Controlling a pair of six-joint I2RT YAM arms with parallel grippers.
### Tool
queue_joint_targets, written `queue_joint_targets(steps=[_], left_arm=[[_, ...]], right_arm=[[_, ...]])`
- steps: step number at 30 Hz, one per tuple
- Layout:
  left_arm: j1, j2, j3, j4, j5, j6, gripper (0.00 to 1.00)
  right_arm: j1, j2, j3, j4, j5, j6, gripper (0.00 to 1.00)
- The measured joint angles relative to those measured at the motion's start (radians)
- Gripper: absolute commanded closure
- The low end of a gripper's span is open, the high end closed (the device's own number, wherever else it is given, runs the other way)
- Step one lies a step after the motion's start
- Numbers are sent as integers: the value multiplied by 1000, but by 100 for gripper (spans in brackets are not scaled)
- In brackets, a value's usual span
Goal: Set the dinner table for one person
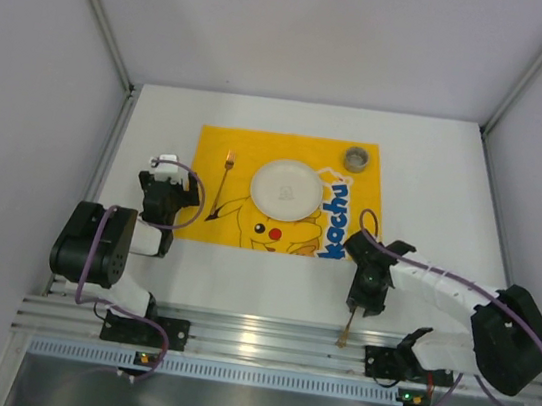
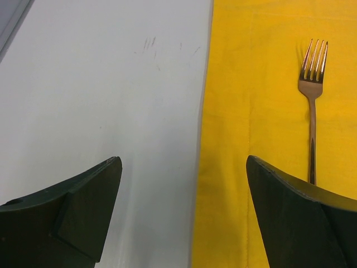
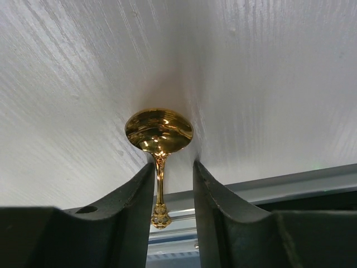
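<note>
The white dinner table (image 1: 435, 186) carries a yellow Pikachu cloth (image 1: 247, 154) with a white plate (image 1: 286, 189), a small grey cup (image 1: 358, 158) and a fork (image 1: 223, 184) on it. My left gripper (image 1: 172, 189) is open and empty over the cloth's left edge (image 2: 203, 139). The fork (image 2: 312, 95) lies ahead to its right. My right gripper (image 1: 363, 299) is low over the table near the front edge. In the right wrist view its fingers (image 3: 173, 164) stand narrowly apart around the handle of a gold spoon (image 3: 159, 131). The handle touches the left finger only.
An aluminium rail (image 1: 252, 340) runs along the table's near edge, and the spoon's handle end (image 1: 343, 339) reaches over it. Grey walls enclose the table on the left, right and back. Bare tabletop (image 2: 100, 84) lies left of the cloth.
</note>
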Motion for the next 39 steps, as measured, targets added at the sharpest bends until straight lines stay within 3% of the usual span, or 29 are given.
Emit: queue_joint_targets(steps=[6, 7, 9, 18, 28, 39], left_arm=[[0, 0, 0, 0, 0, 0, 1], [0, 0, 0, 0, 0, 0, 1], [0, 0, 0, 0, 0, 0, 2], [0, 0, 0, 0, 0, 0, 1], [0, 0, 0, 0, 0, 0, 2], [0, 0, 0, 4, 0, 0, 2]], right_arm=[[18, 31, 23, -10, 18, 19, 86], [19, 33, 26, -12, 22, 19, 94], [23, 51, 35, -19, 27, 19, 100], [26, 129, 151, -48, 113, -21, 100], [-11, 147, 587, -142, 302, -204, 100], [-164, 633, 1077, -86, 162, -517, 100]])
